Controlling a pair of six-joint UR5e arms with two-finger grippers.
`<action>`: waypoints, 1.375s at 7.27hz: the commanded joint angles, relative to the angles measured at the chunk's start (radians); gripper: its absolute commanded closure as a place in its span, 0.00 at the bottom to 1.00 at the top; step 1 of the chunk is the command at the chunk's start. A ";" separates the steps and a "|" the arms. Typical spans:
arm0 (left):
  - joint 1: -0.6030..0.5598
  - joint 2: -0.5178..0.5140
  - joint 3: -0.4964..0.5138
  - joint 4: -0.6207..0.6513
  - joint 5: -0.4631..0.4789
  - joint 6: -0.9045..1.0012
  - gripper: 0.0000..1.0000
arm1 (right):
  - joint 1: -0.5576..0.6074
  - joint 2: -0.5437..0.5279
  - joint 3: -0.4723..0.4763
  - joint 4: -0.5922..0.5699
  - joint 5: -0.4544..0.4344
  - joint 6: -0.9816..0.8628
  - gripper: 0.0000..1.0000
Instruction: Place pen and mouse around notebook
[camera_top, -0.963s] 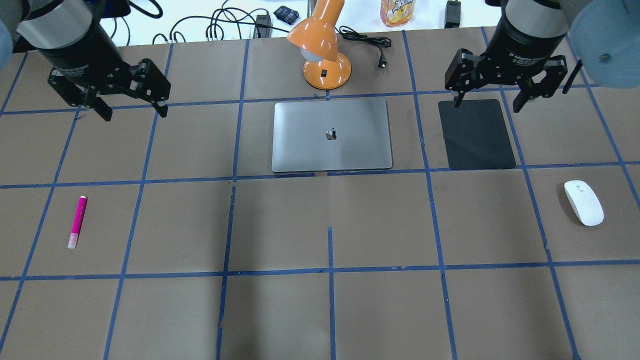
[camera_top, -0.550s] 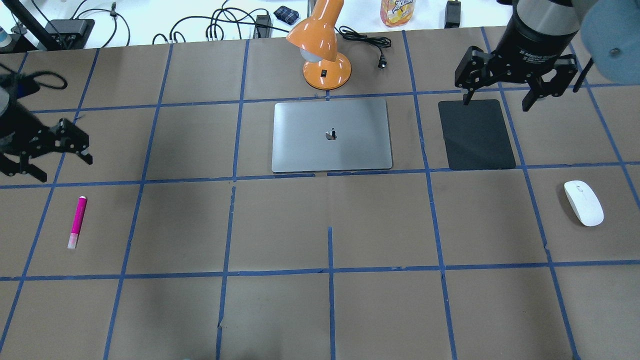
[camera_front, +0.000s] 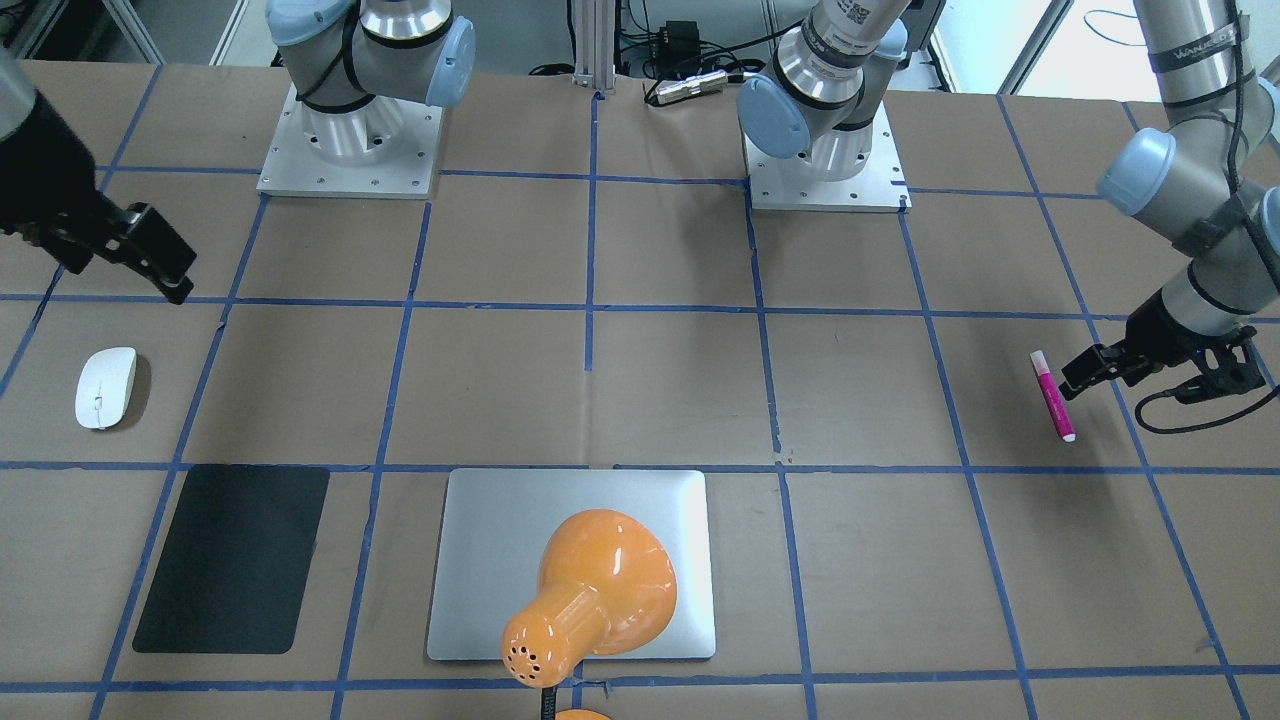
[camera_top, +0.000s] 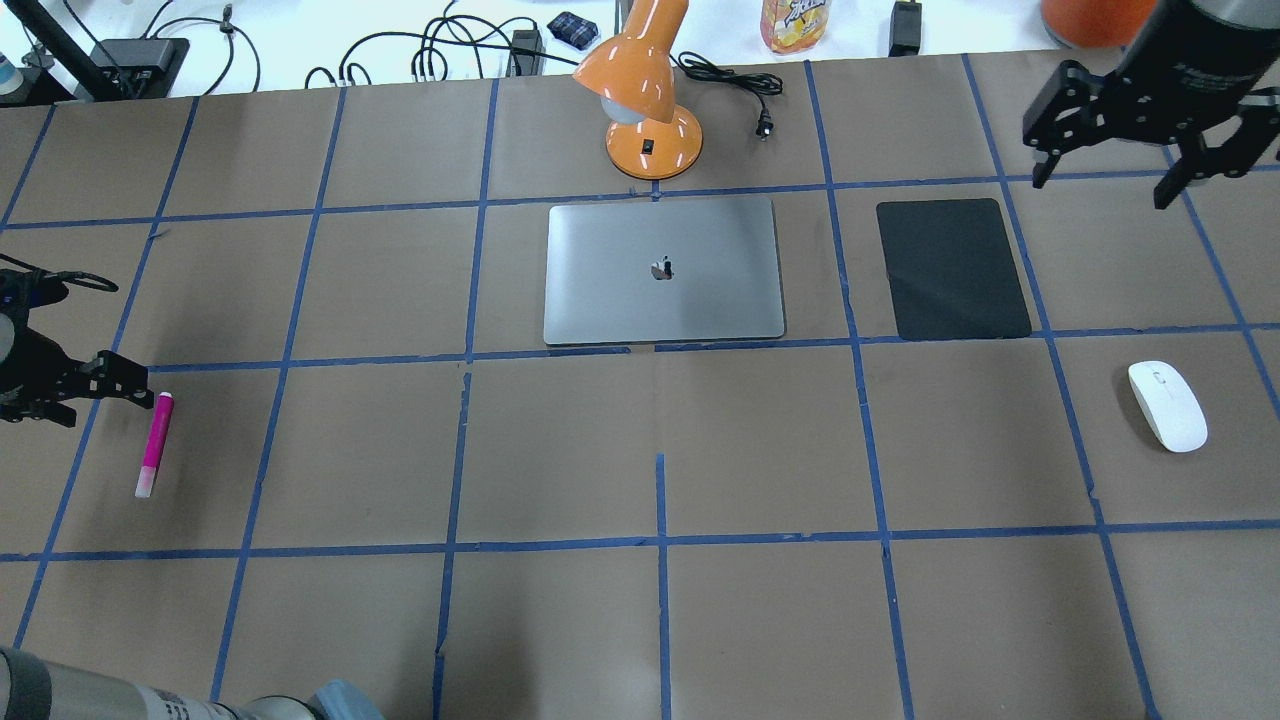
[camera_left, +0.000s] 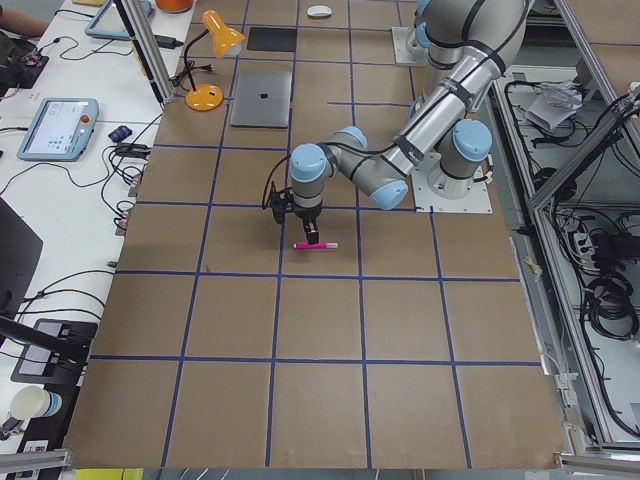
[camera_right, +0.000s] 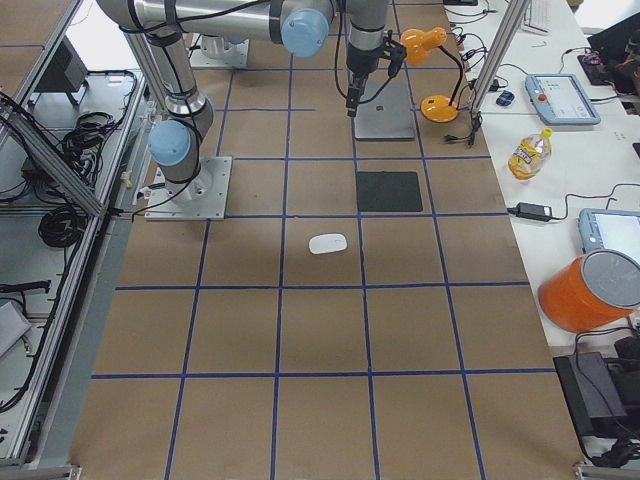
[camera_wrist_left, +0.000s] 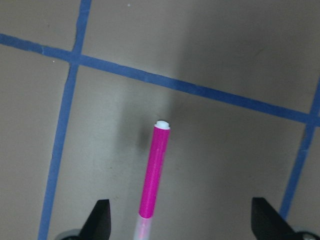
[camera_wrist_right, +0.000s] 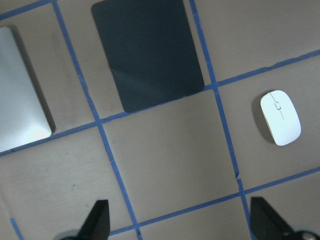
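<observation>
Two arms are working over a brown-paper worktop (camera_top: 560, 450) gridded with blue tape. On the robot's left, the pen (camera_top: 155, 445) is lying flat on the paper, well apart from the notebook (camera_top: 663, 270), which is sitting shut at the middle of the far side.

The left end effector (camera_wrist_left: 181, 224) is hanging low over the pen with its jaws spread wide. In the wrist view the pen's near end is running between the two fingers, and nothing is touching it. The pose looks like a line-up for closing across the barrel.

The right end effector (camera_top: 1100, 190) is hovering high near the far right corner, also spread wide and holding nothing. Its camera is looking down on a black pad (camera_top: 952, 268) just beside the notebook and on the mouse (camera_top: 1167, 405), which is resting nearer the robot, well apart from both. That height is probably giving it a survey before it goes for the mouse, with the pad a likely resting place.

An orange lamp (camera_top: 645, 90) is standing just beyond the notebook.

For markings, the notebook's lid is showing an apple logo. Print on a yellow bottle at the far edge and on an arm band is too small to read.
</observation>
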 joint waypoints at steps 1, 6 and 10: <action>0.010 -0.060 -0.012 0.049 0.000 -0.020 0.03 | -0.167 0.030 0.122 -0.144 -0.005 -0.309 0.00; -0.019 -0.089 -0.022 0.048 0.006 -0.088 0.67 | -0.444 0.145 0.596 -0.781 0.117 -0.929 0.00; -0.040 -0.055 -0.027 0.023 0.007 -0.091 1.00 | -0.456 0.249 0.581 -0.872 0.117 -0.986 0.00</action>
